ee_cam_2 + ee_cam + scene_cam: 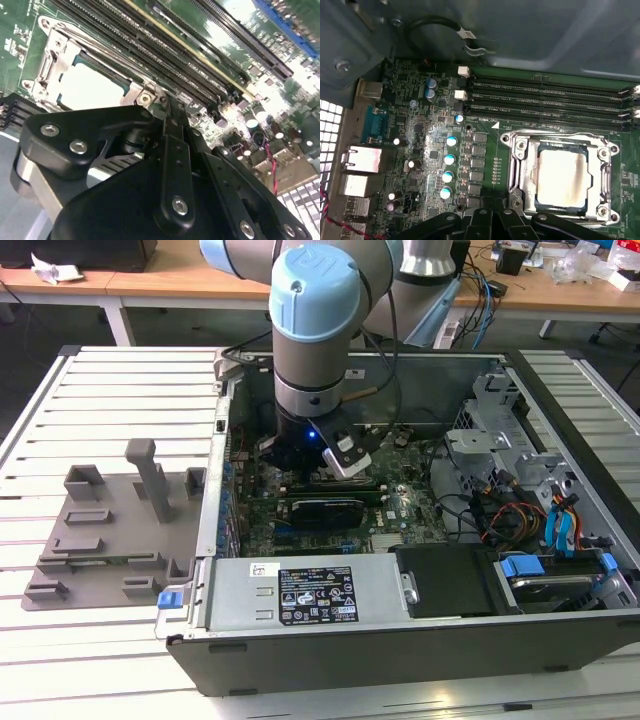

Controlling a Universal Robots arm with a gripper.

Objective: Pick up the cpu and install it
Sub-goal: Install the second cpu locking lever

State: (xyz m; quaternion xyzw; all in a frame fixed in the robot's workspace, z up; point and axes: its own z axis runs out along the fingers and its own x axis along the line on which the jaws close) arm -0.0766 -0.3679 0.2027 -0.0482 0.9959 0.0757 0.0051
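The cpu (563, 178), a flat square chip with a shiny silver top, lies inside the metal frame of the motherboard socket (520, 172). It looks level in there. In the second wrist view the cpu (92, 89) sits just beyond the tip of my black gripper (169, 107). My gripper (495, 212) hangs close above the board beside the socket, apart from the chip. In the exterior view my gripper (305, 462) reaches down into the open computer case (300, 605), over the motherboard (400, 510).
Long memory slots (550, 97) run along one side of the socket. A grey plastic fixture tray (110, 540) lies on the slatted table at the exterior view's left. Drive bays and cables (520, 500) fill the case's right side. A black cable (435, 25) loops near the case wall.
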